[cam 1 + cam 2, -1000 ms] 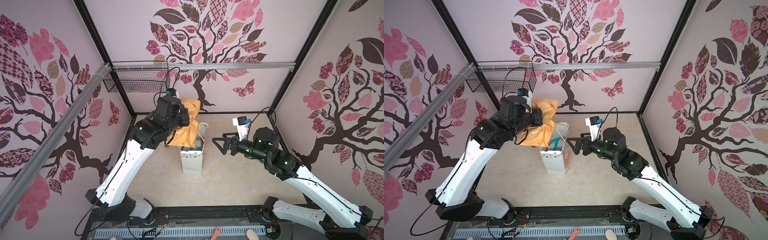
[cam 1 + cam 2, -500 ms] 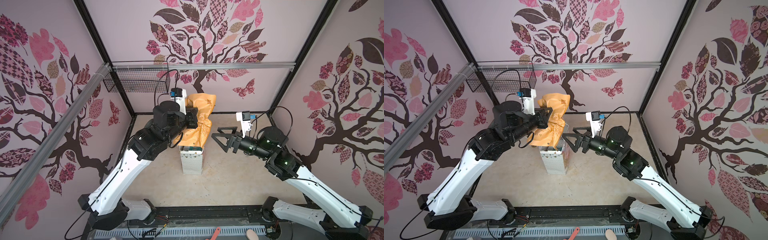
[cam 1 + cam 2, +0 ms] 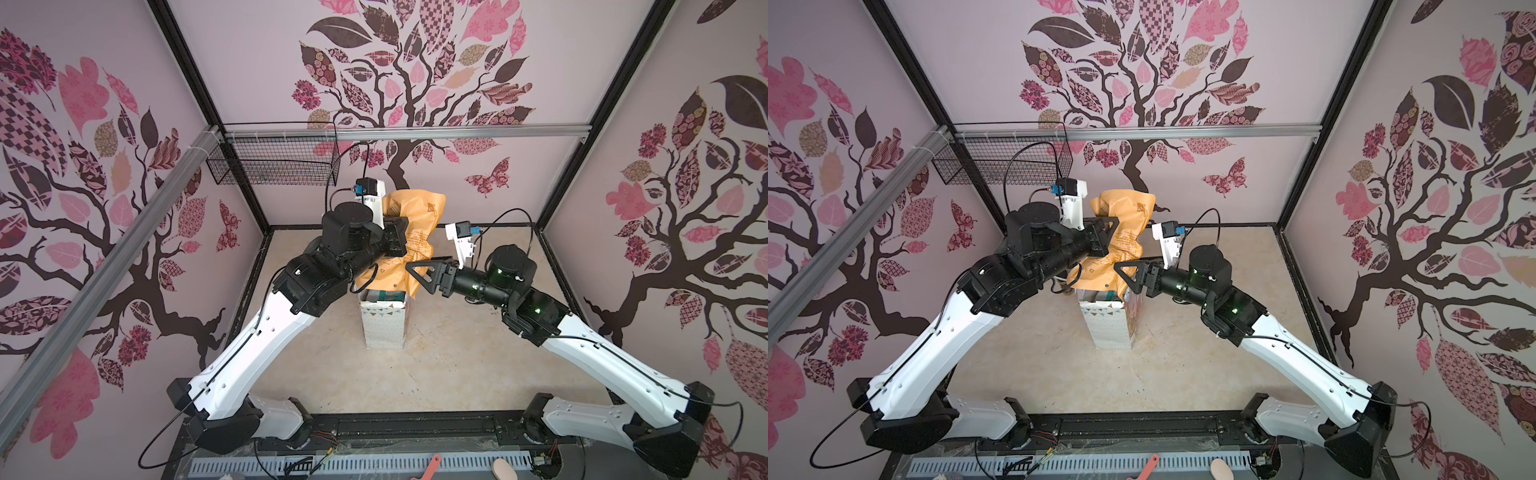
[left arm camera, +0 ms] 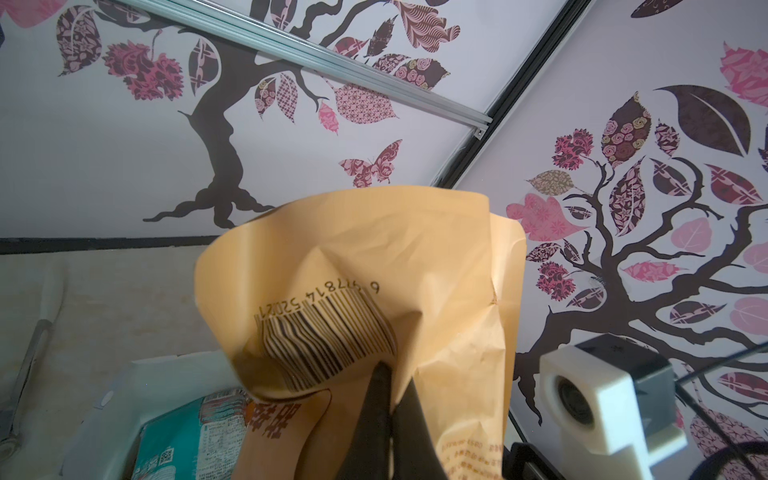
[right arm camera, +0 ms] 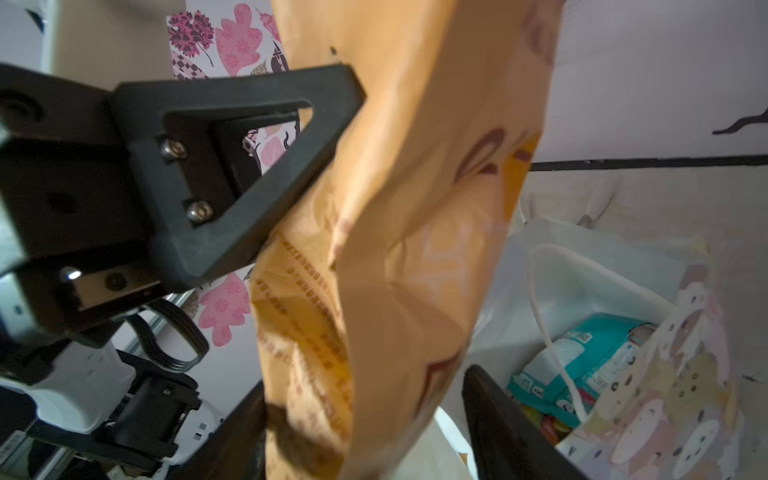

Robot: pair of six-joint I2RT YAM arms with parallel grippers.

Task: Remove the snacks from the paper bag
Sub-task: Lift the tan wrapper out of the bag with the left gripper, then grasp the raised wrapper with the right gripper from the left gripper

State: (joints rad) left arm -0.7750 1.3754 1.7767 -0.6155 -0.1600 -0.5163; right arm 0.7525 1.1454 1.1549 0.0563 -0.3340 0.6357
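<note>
The beige tabletop (image 3: 457, 365) shows no snack packet lying on it where the arms leave it visible. No item is therefore judged fully unpacked.

The tall white paper bag with the dot-and-triangle pattern (image 3: 384, 324) stands upright at the table centre, between the two arms, with its mouth open upward.

The large crinkly tan-orange plastic packet (image 3: 419, 224) is held upright above the bag mouth. Its lower edge has cleared the rim.

The left gripper (image 4: 388, 374) is clamped on the packet's film beside the barcode, with its jaws pinched together. The right gripper (image 5: 363, 386) straddles the packet's lower part with one jaw on each side. It is not gripping yet.

The teal plastic packet (image 5: 582, 357) lies inside the bag. The contents beneath it are too blurred to identify.

Assessment: the first extraction is under way. Remaining steps are to pass the large packet to the right gripper, set it on the table, and then remove the teal packet and whatever lies below it
</note>
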